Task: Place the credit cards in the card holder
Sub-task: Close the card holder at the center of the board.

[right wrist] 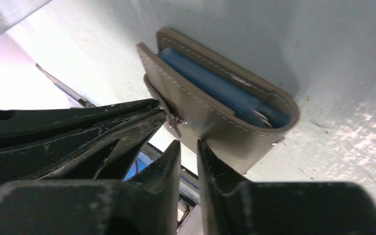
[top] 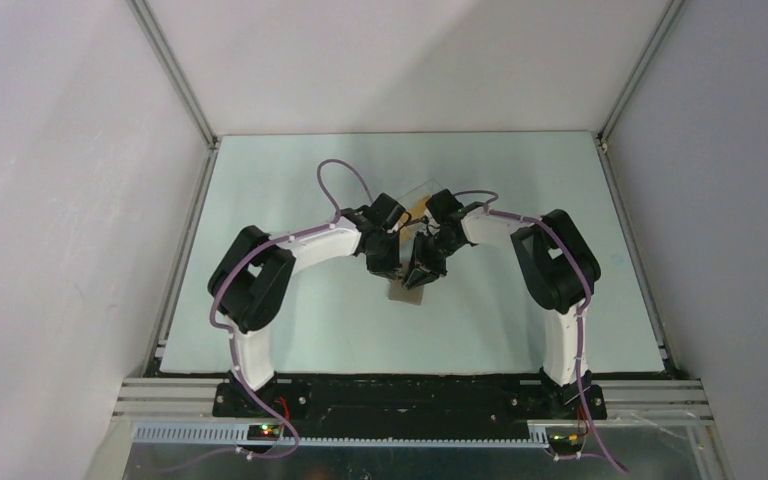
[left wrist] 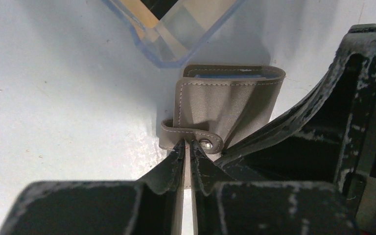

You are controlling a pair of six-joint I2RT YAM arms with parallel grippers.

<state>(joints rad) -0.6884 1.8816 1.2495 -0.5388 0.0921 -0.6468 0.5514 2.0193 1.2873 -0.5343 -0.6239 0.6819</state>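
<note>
We judge the task barely begun: the left gripper [left wrist: 188,152] clamps the card holder [left wrist: 225,105] mid-table, the right gripper [right wrist: 189,152] has its fingers slightly apart beside it, and an orange credit card [left wrist: 146,17] lies in the clear box [left wrist: 176,44] just beyond.

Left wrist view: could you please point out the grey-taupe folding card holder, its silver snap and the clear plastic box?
Grey-taupe folding card holder [left wrist: 225,105], left wrist view, outer face.
Silver snap [left wrist: 206,144], left wrist view, round stud.
Clear plastic box [left wrist: 169,55], left wrist view, rounded corner.
</note>
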